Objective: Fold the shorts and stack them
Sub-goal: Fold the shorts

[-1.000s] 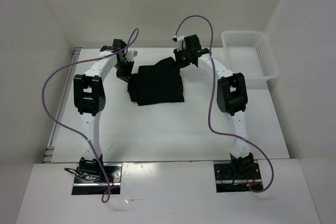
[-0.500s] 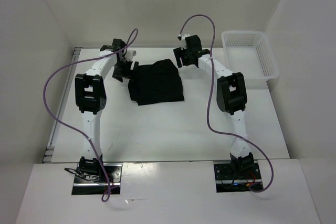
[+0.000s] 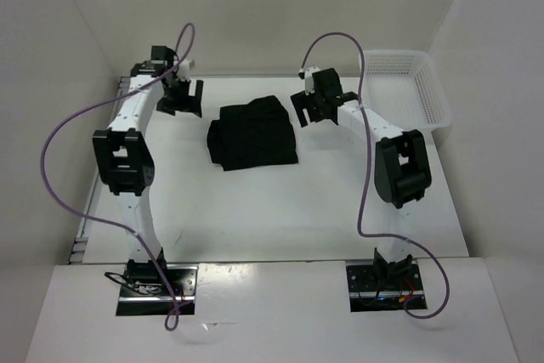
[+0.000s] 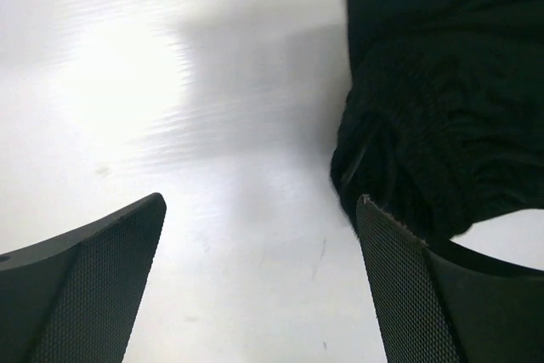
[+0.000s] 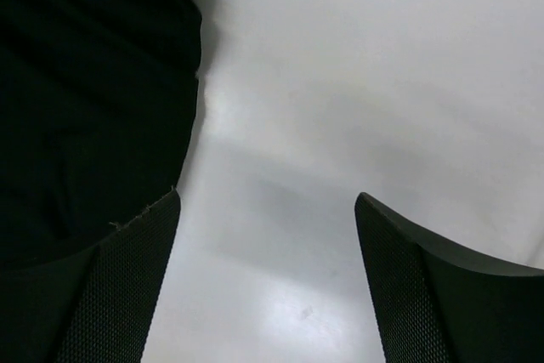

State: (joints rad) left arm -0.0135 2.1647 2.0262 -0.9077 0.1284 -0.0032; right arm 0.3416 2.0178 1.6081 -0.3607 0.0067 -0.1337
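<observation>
My left tool (image 4: 261, 200) and right tool (image 5: 269, 195) both hang open and empty, one on either side of the shorts (image 3: 253, 133), which lie folded on the worktop (image 3: 255, 210), toward its far edge.

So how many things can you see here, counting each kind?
Shorts: 1
Basket: 1
Robot arms: 2, the left arm and the right arm
Total: 4
</observation>
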